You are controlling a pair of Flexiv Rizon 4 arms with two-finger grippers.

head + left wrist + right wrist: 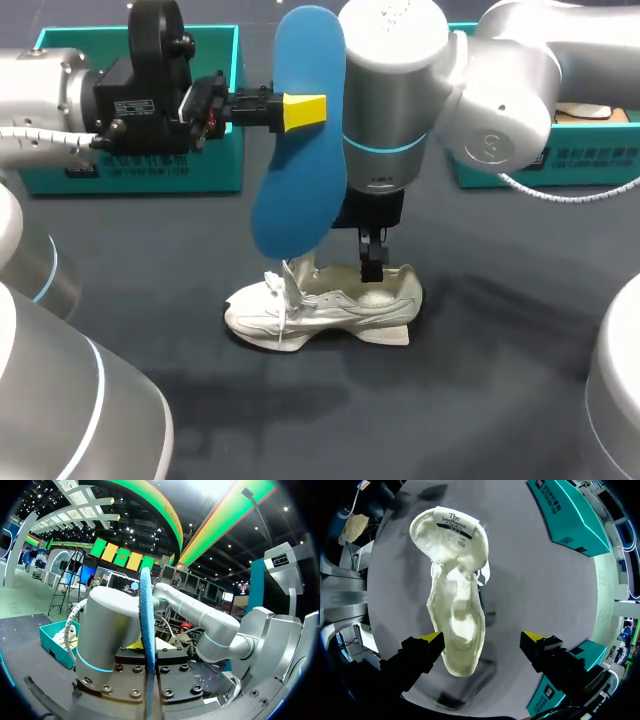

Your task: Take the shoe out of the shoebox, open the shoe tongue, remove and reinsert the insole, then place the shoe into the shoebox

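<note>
Both over the shoe (pixel 325 312): level left gripper (pixel 305 110) tight on the insole (pixel 300 170), vertical right gripper (pixel 484 639) wide apart.

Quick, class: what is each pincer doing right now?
Left pincer: shut on the blue insole.
Right pincer: open, above the shoe.

Head high behind; right wrist above shared shoe (pixel 455 605); left wrist sideways.
</note>
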